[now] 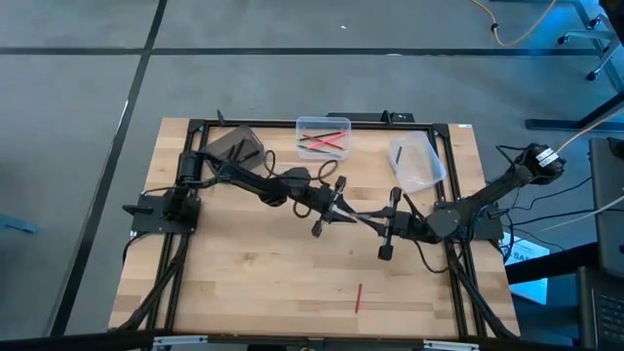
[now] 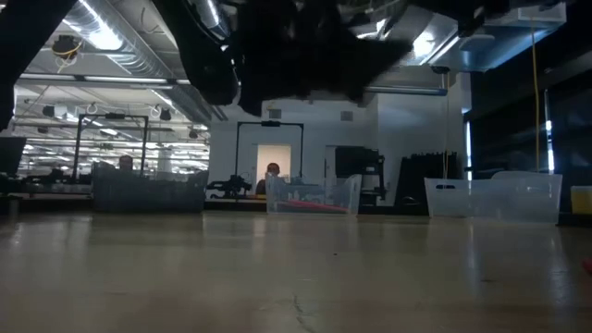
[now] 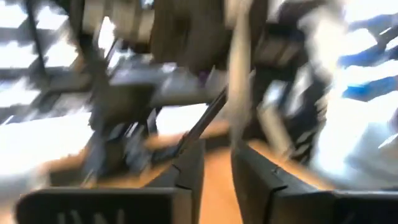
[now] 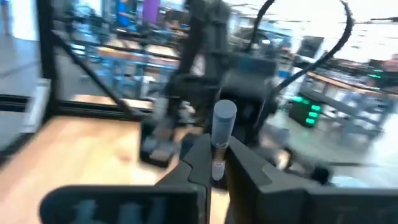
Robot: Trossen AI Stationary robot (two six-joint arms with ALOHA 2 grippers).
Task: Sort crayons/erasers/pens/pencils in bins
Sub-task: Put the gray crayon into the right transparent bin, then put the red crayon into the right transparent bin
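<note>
Grey pen [image 4: 222,118], capped at the upper end, up in the air over the middle of the table [image 1: 253,273], spanning the small space between the two grippers in the high view. Pinched low on the barrel by the right gripper [image 4: 214,152], fingers closed tight against its sides, cap end standing free above them. Probably light, stiff and smooth-walled, so likely to swivel or slide in a two-point pinch. Best taken near mid-barrel, across the round section, not on the cap, which may pull off. No sign of fragility, and firm pressure should do no harm.

Just beside it, the left gripper [image 3: 217,155], fingers a narrow gap apart with bare wood showing between them. Impossible to tell whether touching the pen or already clear of it. Reads as a hand-over in mid-air, from left to right.

Farther out, along the far edge: dark grey bin [image 1: 232,144] by the left arm's base, clear bin [image 1: 300,125] in the centre with red and green sticks inside, whitish bin [image 1: 429,175] near the right arm with one dark stick in it. Well apart from all this, one red stick [image 1: 358,298] lying alone near the front edge, flat on the wood and likely awkward to pinch without scraping the board.
</note>
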